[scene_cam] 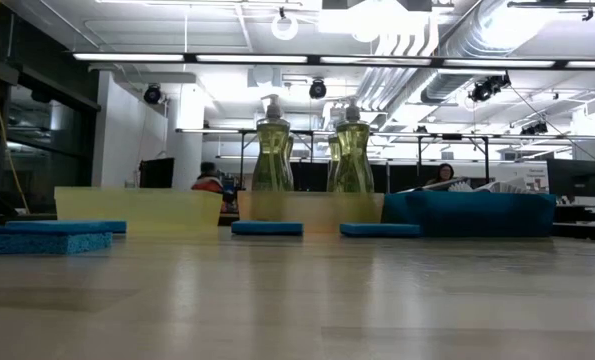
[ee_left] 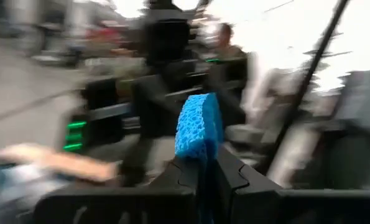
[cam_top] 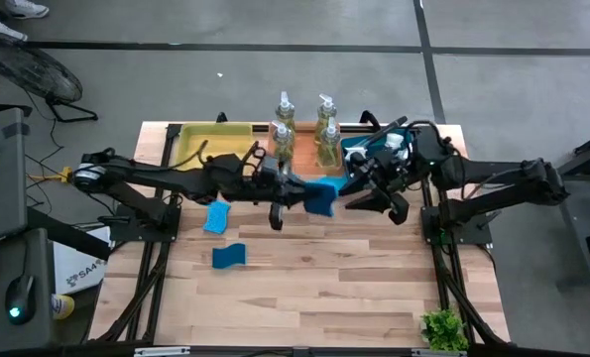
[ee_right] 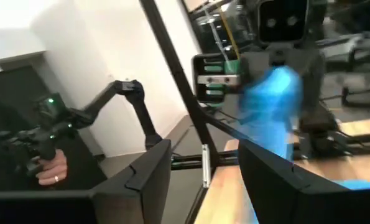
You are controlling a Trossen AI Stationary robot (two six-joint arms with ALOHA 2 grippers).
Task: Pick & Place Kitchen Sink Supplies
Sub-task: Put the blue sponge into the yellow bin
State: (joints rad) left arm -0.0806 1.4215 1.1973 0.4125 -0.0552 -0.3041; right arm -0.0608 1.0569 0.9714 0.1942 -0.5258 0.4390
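Observation:
A blue wavy-edged sponge (cam_top: 321, 196) hangs in the air over the middle of the table, between my two grippers. My left gripper (cam_top: 302, 193) reaches in from the left and is shut on it. My right gripper (cam_top: 352, 193) faces it from the right, open, with the sponge (ee_right: 272, 106) just beyond its fingertips and nothing between them. Four more blue sponges (cam_top: 217, 215) (cam_top: 228, 256) lie flat on the wooden table. Several clear soap bottles (cam_top: 285, 119) stand at the far edge. Neither gripper shows in the low view. My left gripper pinches one end of the sponge (ee_left: 200, 163) between its two fingers. The fingers come roughly level from the table's left. The rest of the sponge (ee_left: 198, 121) sticks out past the fingertips, lifted clear of the table.
A yellow tray (cam_top: 200, 139) stands at the far left and an orange tray (cam_top: 304, 149) holds the bottles. A blue tray (cam_top: 369, 149) sits under my right arm. A small green plant (cam_top: 443, 327) stands at the near right corner. People sit in the room beyond.

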